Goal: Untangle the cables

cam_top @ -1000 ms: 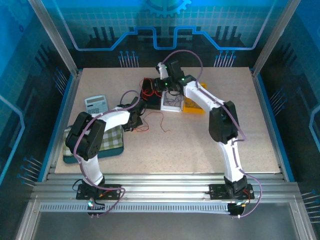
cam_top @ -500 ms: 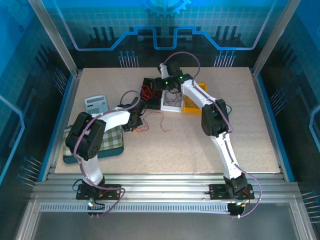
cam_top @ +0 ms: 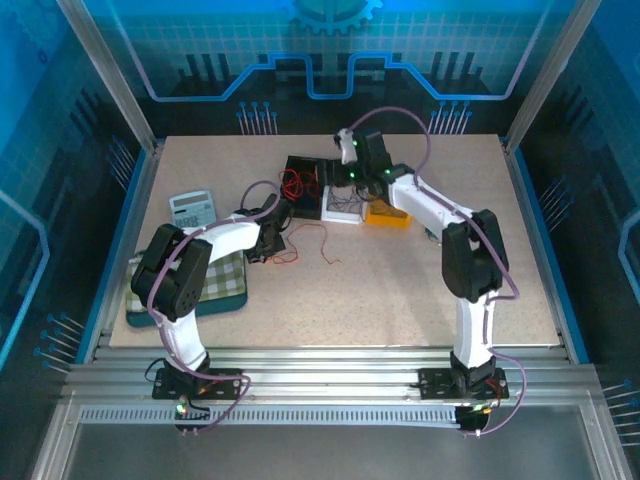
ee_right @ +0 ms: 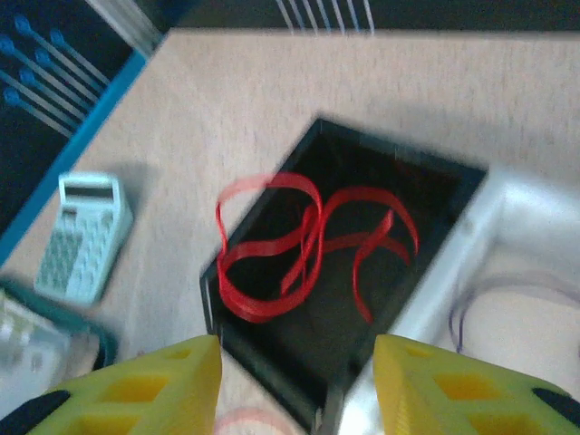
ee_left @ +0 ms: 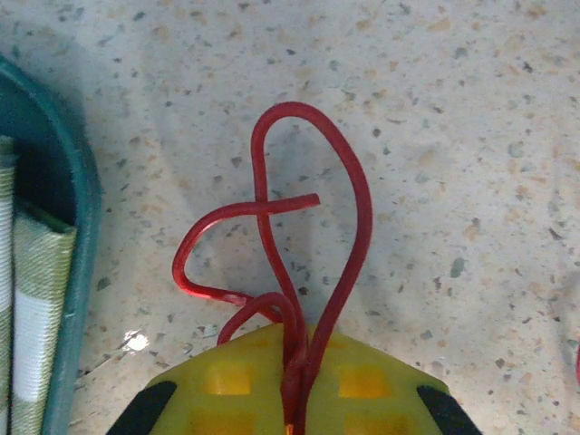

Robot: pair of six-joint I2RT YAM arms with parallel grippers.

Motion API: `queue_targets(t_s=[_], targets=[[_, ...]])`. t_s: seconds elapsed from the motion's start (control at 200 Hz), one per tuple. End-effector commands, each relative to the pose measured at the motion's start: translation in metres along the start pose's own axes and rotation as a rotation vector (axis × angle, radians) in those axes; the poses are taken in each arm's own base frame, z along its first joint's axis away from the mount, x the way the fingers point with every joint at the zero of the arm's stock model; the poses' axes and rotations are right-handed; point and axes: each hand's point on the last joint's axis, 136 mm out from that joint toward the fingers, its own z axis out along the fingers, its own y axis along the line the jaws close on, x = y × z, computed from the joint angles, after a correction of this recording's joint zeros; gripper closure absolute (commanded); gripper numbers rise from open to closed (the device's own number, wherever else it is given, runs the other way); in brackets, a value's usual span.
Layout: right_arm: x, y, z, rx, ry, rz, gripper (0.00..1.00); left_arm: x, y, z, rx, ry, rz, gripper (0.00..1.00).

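On the table lies a thin red cable point(ee_left: 313, 208), curled in loops, and my left gripper point(ee_left: 299, 394) is shut on its strands; in the top view this left gripper point(cam_top: 272, 240) sits beside the red cable point(cam_top: 305, 243). More red cables point(ee_right: 308, 240) lie coiled in a black tray point(ee_right: 417, 195). My right gripper point(ee_right: 290, 399) hovers open above that tray's near corner, nothing between its yellow fingers point(ee_right: 136, 385). In the top view the right gripper point(cam_top: 347, 178) is between the black tray point(cam_top: 296, 202) and a white tray point(cam_top: 338, 217) holding thin purple cables point(cam_top: 345, 203).
A calculator point(cam_top: 192, 208) lies at the left, and a green tray point(cam_top: 235, 292) with a checked cloth sits under the left arm. A yellow tray point(cam_top: 390, 215) stands right of the white one. The green tray's rim point(ee_left: 82, 272) is close to the left gripper.
The right arm's elbow has swung out to the right, and its wrist has shifted a little to the right. The left arm and its red cable have stayed put.
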Motion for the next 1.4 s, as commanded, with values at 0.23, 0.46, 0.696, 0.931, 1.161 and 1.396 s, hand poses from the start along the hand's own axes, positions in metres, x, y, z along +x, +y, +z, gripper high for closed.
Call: queue_targets(t_s=[0.23, 0.46, 0.696, 0.931, 1.161, 1.396], targets=[[0.166, 0.045, -0.004, -0.083, 0.348, -0.167, 0.48, 0.012, -0.070, -0.031, 0.472, 0.130, 0.134, 0.82], [0.188, 0.021, 0.002, 0.030, 0.440, -0.200, 0.47, -0.001, -0.054, -0.037, 0.458, 0.068, 0.034, 0.67], [0.195, 0.026, 0.016, 0.007, 0.499, -0.200, 0.43, -0.011, -0.030, -0.045, 0.394, -0.006, -0.034, 0.61], [0.202, 0.037, 0.026, -0.052, 0.527, -0.208, 0.42, -0.006, -0.035, -0.040, 0.423, 0.020, -0.034, 0.61], [0.203, 0.033, 0.030, -0.019, 0.550, -0.232, 0.41, -0.004, -0.063, -0.044, 0.543, 0.070, 0.026, 0.61], [0.209, 0.028, 0.029, -0.013, 0.559, -0.209, 0.42, 0.006, -0.067, -0.043, 0.530, 0.102, 0.090, 0.61]])
